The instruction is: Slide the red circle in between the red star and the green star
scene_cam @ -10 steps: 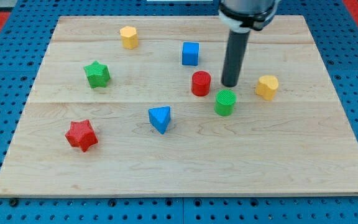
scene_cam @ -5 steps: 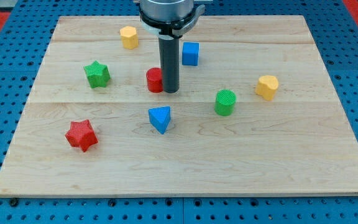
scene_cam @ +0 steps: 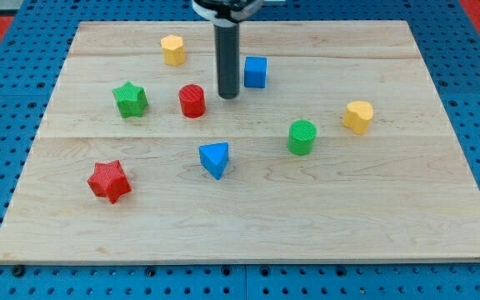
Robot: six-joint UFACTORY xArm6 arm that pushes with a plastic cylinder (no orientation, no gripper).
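The red circle (scene_cam: pixel 192 100) stands on the wooden board (scene_cam: pixel 248 208), left of centre. The green star (scene_cam: pixel 130 99) is to its left, with a gap between them. The red star (scene_cam: pixel 109 181) lies lower left, near the board's left edge. My tip (scene_cam: pixel 227 95) is just right of the red circle and a little above it in the view, apart from it. It stands between the red circle and the blue cube (scene_cam: pixel 256 72).
A yellow hexagon (scene_cam: pixel 172 49) sits at the top left. A blue triangle (scene_cam: pixel 215 158) lies below the red circle. A green cylinder (scene_cam: pixel 302 137) and a yellow heart (scene_cam: pixel 358 116) are on the right. Blue pegboard surrounds the board.
The red circle has slid left, from the middle to nearer the green star. My tip pushed it, then moved toward the board's far edge, off the circle.
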